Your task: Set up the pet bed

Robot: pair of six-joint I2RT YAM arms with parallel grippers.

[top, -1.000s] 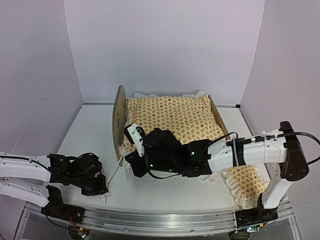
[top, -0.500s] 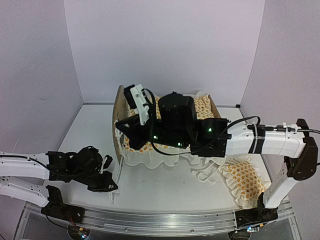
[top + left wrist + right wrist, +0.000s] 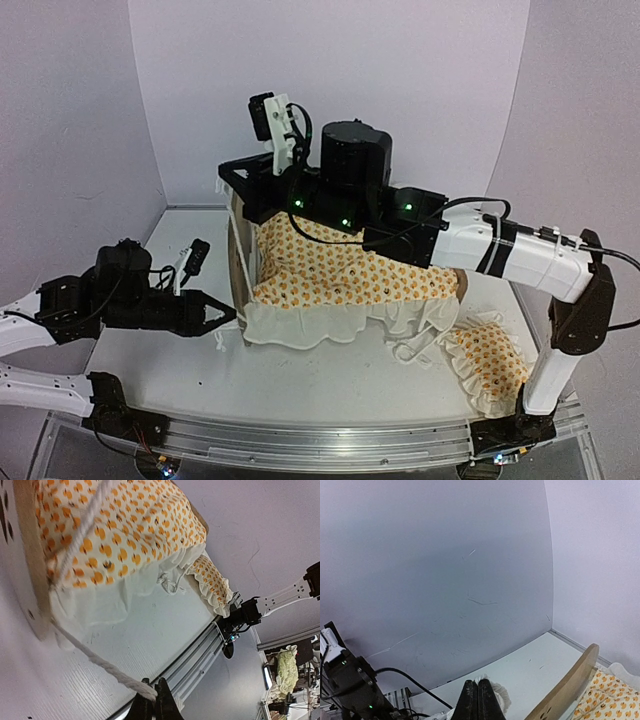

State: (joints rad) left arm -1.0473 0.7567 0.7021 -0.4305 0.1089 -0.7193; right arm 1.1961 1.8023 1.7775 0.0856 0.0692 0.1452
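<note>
Orange-dotted quilt (image 3: 340,275) lies in the pet bed; the right gripper (image 3: 226,186), fingers closed on a white cord, holds one end high, while the left gripper (image 3: 230,318) is clamped on a white cord (image 3: 95,657), probably the quilt's tie. Draw both cord ends tight to tie the cloth to the end board; the pet bed (image 3: 238,250) stands mid-table (image 3: 330,385) toward the back wall, pale wood with small cutouts, its mattress hidden beneath.
</note>
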